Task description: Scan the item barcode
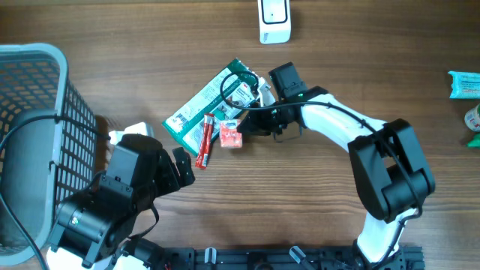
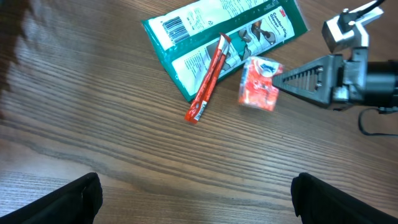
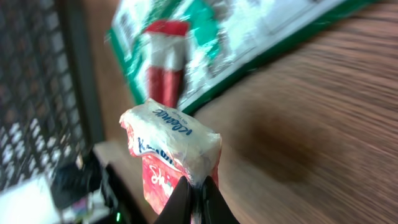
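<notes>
Wooden bench (image 1: 315, 202): right fingers (image 2: 292, 79) are pinched shut on one edge of the red-and-white packet (image 2: 260, 84), which sits beside the green pouch (image 2: 186, 43). Left fingers (image 2: 65, 200) are spread wide and empty, near the basket (image 1: 45, 112).

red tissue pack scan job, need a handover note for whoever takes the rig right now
Right gripper: shut on an edge of the red tissue pack.
Left gripper: open, empty, above the table.
Pack lies by the green packet, red stick across that packet; white scanner at the far table edge.
Done: pack gripped. Left: carry it to the scanner, show barcode.
</notes>
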Motion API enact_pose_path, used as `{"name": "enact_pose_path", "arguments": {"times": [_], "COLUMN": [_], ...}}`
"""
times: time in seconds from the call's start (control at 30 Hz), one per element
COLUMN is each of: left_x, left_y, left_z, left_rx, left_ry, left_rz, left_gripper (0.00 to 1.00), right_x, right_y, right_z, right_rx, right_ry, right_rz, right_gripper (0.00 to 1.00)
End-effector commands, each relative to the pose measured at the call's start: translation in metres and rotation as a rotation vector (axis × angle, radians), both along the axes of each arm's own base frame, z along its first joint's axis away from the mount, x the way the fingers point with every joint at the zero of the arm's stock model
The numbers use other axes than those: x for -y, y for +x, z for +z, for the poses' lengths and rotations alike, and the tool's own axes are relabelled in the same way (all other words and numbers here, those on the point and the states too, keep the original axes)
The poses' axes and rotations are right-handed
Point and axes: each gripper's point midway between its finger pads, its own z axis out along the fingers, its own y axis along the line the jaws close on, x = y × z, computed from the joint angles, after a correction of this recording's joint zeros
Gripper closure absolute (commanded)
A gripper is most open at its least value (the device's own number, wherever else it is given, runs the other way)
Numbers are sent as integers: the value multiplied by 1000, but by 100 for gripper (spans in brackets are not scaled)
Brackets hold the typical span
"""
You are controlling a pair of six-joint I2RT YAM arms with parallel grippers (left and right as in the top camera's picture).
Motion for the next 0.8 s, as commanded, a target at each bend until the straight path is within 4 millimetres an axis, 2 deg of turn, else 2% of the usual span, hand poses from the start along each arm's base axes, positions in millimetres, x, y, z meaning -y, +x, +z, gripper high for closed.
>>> {"name": "enact_pose_path", "arguments": {"times": [0.0, 0.13, 0.23, 0.27, 0.3, 0.33, 0.37, 0.4, 0.43, 0.53, 0.57, 0.6, 0.63, 0.67, 0.77], "left_x": [-3, -3, -3, -3, -3, -3, -3, -3, -3, -3, -3, -3, -3, -3, -3], "left_y": [1, 1, 1, 1, 1, 1, 1, 1, 1, 1, 1, 1, 1, 1, 1], "left_z": [2, 2, 2, 2, 2, 2, 2, 2, 2, 2, 2, 2, 2, 2, 2], "left_rx": [11, 11, 11, 11, 11, 11, 11, 11, 11, 11, 11, 11, 11, 11, 11], "left_ry": [4, 4, 4, 4, 4, 4, 4, 4, 4, 4, 4, 4, 4, 4, 4], "left_rz": [17, 17, 18, 17, 17, 17, 18, 17, 17, 18, 18, 17, 17, 17, 17], "left_gripper": [0, 0, 0, 0, 0, 0, 0, 0, 0, 0, 0, 0, 0, 0, 0], "right_x": [7, 16, 22, 22, 23, 29, 48, 64, 77, 83, 93, 97, 98, 97, 92], "right_y": [-7, -8, -9, -8, -4, 6, 23, 34, 42, 46, 49, 51, 52, 55, 56], "right_z": [23, 65, 84, 82, 73, 44, 3, -18, -31, -36, -41, -41, -37, -27, -1], "right_rx": [114, 218, 284, 298, 305, 294, 255, 252, 269, 267, 257, 254, 251, 255, 223], "right_ry": [200, 485, 608, 598, 541, 356, 63, -116, -242, -299, -361, -391, -394, -392, -361], "right_rz": [178, 272, 303, 307, 298, 255, 150, 85, 48, 16, -20, -39, -39, -41, -87], "right_gripper": [96, 96, 96, 96, 96, 96, 96, 96, 96, 95, 79, 50, 37, 31, 28]}}
